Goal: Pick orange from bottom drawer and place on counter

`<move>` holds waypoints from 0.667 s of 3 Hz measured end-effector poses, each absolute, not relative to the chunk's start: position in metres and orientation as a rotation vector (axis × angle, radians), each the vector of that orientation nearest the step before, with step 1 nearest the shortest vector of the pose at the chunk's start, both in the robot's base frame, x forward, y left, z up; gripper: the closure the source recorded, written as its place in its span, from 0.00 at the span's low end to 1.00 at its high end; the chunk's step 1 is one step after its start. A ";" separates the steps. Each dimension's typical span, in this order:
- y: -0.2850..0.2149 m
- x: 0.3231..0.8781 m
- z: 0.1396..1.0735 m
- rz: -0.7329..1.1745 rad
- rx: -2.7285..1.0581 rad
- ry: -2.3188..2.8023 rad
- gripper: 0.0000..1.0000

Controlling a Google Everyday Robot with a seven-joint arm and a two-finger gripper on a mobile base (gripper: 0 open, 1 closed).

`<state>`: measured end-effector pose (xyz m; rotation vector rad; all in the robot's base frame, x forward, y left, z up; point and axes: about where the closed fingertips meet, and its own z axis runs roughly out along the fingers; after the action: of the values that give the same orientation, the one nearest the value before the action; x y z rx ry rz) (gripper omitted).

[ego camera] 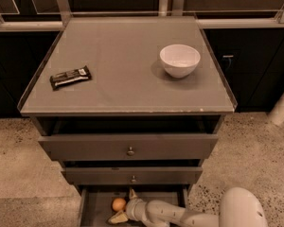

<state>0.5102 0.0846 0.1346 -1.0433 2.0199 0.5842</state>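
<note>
Gripper (121, 205) is down in the bottom drawer (95, 208), fingers spread and unclenched, with the orange (119, 204) between them on the drawer floor. Counter (118, 86) carries 1 white bowl (180, 59) and 1 snack bar (70, 77).

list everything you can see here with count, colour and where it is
counter: 1, glossy grey, cabinet top
bowl: 1, white, on counter, right side
snack bar: 1, dark wrapper, on counter, left side
knobbed drawers: 2, dark grey, under counter
bottom drawer: 1, dark grey, lowest, pulled open
orange: 1, orange, inside bottom drawer
arm: 1, white, reaching into bottom drawer
pincer: 1, open, straddling the orange
</note>
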 end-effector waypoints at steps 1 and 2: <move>0.085 0.510 0.134 0.583 -1.044 2.020 0.16; 0.085 0.510 0.134 0.584 -1.044 2.020 0.42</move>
<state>0.5101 0.0847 0.1344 -1.0437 2.0201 0.5835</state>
